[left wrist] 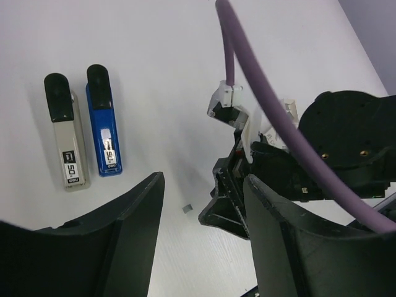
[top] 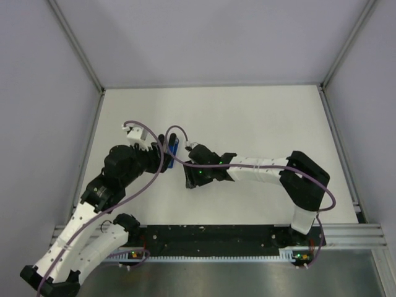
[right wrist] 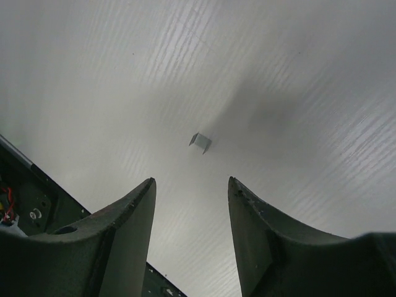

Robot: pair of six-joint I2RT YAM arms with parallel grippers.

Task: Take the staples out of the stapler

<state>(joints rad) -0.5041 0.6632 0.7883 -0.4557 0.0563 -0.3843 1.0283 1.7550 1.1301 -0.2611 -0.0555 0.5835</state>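
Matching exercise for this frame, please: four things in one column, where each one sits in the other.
Things:
1. grey plastic stapler with black end
2. blue plastic stapler with black end
3. small silver staple block
4. purple cable

Places:
A. loose on the white table, ahead of the open right pincer
B. arching across the left wrist view
C. lying flat, left of the pair
D. lying flat, right of the pair

Pairs: 1-C, 2-D, 3-A, 4-B
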